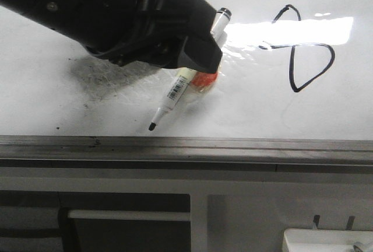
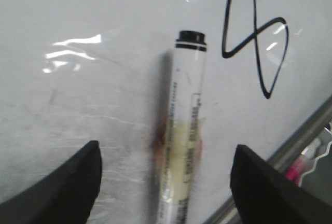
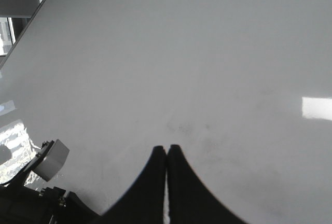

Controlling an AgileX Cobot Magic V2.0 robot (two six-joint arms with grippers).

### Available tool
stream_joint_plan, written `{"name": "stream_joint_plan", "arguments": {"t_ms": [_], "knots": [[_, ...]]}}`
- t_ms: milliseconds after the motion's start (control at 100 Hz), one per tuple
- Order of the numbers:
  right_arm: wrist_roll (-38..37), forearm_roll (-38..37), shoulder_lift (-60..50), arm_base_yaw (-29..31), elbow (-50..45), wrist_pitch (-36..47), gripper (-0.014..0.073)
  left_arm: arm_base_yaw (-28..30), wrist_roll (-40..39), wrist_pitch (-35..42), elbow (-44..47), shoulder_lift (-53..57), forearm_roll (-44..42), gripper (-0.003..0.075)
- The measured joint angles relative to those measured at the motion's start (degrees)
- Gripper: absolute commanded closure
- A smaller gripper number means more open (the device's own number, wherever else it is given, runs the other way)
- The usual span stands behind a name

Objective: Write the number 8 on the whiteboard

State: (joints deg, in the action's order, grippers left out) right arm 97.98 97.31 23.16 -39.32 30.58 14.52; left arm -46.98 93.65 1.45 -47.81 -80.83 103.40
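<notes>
A finished number 8 (image 1: 300, 48) is seen drawn in thin black line on the whiteboard (image 1: 70, 112), tilted, with its pointed lower loop towards the grey edge rail (image 1: 186, 147). It sits to the right of the left gripper (image 2: 165, 182) in the front view, well clear of the arm, so the writing part of the task is judged to be done.

A marker (image 1: 175, 94) is found lying beneath the left gripper, its uncapped tip angled down towards the rail and its black-ringed end pointing up the board. In the left wrist view the jaws are spread wide, one dark finger on each side of the marker with clear gaps between them, so nothing is gripped. The marker appears to have been laid flat on the board rather than held. A small orange patch (image 1: 205, 80) is seen beside the barrel; what it is cannot be told.

The right gripper (image 3: 166, 154) is held over a bare stretch of board away from the drawing, its jaws pressed together on nothing, presumably kept out of the way.

A grey speckled smudge (image 1: 102, 77) lies under the left arm, apart from the drawn figure. The remaining step is judged to be the lifting of the left arm away
</notes>
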Motion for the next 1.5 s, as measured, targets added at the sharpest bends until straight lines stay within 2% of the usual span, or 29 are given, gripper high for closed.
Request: {"name": "stream_joint_plan", "arguments": {"t_ms": [190, 270, 330, 450, 500, 740, 1260, 1400, 1500], "knots": [[1.0, 0.4, 0.0, 0.0, -3.2, -3.3, 0.0658, -2.0, 0.0, 9.9, 2.0, 10.3, 0.3, 0.0216], [1.2, 0.5, 0.0, 0.0, -6.1, -5.7, 0.0658, -3.4, 0.0, 10.0, 3.5, 16.4, 0.3, 0.0279], [1.4, 0.5, 0.0, 0.0, -8.2, -7.8, 0.0658, -4.1, 0.0, 10.0, 5.5, 21.5, 0.2, 0.0378], [1.4, 0.5, 0.0, 0.0, -10.1, -12.0, 0.0658, -4.7, 0.0, 10.0, 10.7, 30.6, 0.2, 0.0653], [1.4, 0.5, 0.0, 0.0, -10.2, -13.3, 0.0658, -4.8, 0.0, 10.0, 13.1, 33.9, 0.2, 0.0741], [1.5, 0.4, 0.0, 0.0, -10.4, -14.5, 0.0658, -4.8, 0.0, 9.8, 22.0, 44.3, 0.2, 0.0741], [1.6, 0.4, 0.0, 0.0, -10.4, -14.5, 0.0658, -4.8, 0.0, 10.0, 25.3, 44.3, 0.3, 0.0741], [1.6, 0.4, 0.0, 0.0, -10.4, -14.5, 0.0658, -4.6, 0.0, 15.3, 26.6, 50.7, -2.8, 0.0741], [1.6, 0.4, 0.0, 0.0, -10.4, -14.5, 0.0658, -1.9, -4.6, 19.4, 29.0, 56.2, -12.0, 0.0741]]}}
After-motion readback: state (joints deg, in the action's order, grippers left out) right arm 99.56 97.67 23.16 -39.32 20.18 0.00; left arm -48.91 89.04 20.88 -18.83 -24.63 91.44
